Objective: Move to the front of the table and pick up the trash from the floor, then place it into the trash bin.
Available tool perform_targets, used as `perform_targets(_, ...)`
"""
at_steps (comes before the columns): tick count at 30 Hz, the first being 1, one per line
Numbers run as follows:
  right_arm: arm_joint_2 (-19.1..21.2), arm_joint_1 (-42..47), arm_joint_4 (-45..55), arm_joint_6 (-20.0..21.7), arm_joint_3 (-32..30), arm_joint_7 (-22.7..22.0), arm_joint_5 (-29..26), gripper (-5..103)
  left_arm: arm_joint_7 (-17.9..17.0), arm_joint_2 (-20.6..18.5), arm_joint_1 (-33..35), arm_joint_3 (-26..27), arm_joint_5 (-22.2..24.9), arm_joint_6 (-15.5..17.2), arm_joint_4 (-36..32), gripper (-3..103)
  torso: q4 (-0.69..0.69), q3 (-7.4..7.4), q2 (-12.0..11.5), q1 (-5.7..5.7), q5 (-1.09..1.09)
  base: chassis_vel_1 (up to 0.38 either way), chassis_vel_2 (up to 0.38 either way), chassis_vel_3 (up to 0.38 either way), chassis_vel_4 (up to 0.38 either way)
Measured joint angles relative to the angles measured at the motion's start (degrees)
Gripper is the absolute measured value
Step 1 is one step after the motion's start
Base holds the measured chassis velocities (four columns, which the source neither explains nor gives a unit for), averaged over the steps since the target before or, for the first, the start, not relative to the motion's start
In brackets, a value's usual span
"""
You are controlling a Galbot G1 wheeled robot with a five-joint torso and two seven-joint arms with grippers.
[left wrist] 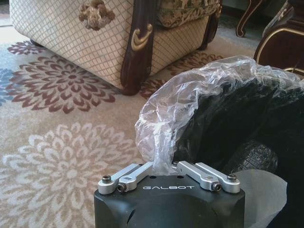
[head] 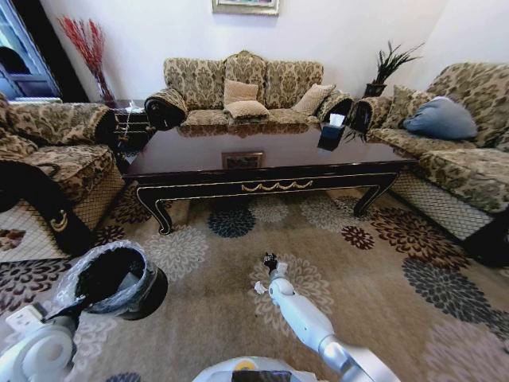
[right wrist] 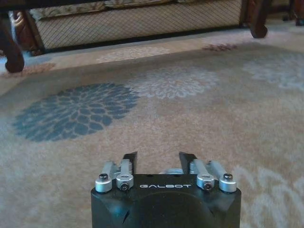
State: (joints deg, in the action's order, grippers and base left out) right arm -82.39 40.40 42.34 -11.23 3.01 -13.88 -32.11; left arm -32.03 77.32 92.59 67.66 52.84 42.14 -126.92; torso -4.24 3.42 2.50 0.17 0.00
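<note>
The lined trash bin was gripped at its rim by the left pincer; white paper lay inside. The right pincer was held narrowly parted above the carpet.

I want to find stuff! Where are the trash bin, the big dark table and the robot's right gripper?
trash bin (head: 111, 278), head view, dark inside wall.
table (head: 270, 186), head view, front apron's gold ornament.
right gripper (right wrist: 157, 159), right wrist view, between its open fingertips.
</note>
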Motion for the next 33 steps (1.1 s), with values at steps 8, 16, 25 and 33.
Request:
perform_targets(8, -1.9, -2.7, -8.5, -2.5, -1.8, 1.9, 3.2, 81, -0.5, 0.4, 0.2, 0.3, -0.2, 0.0, -0.6, 2, 0.00, 0.00, 0.0, 0.00, 0.00, 0.000, 0.000, 0.000, 0.000)
perform_targets(16, -3.7, -4.2, -14.2, -4.3, -3.9, 5.0, 5.1, 100, -0.7, 0.5, 0.2, 0.4, -0.4, 0.0, -0.8, 2, 0.00, 0.00, 0.0, 0.00, -0.01, 0.000, 0.000, 0.000, 0.000)
perform_targets(25, -5.2, -5.1, -18.5, -5.6, -6.7, 7.4, 9.5, 100, -0.8, 0.3, 0.4, 0.6, -0.4, 0.0, -0.6, 2, 0.00, 0.00, 0.0, 0.00, 0.00, 0.000, 0.000, 0.000, 0.000)
perform_targets(33, -6.5, -6.5, -23.4, -7.1, -11.0, 8.7, 14.7, 100, -0.7, 0.1, 0.4, 0.7, -0.2, 0.0, -0.2, 2, 0.00, 0.00, 0.0, 0.00, 0.00, 0.000, 0.000, 0.000, 0.000)
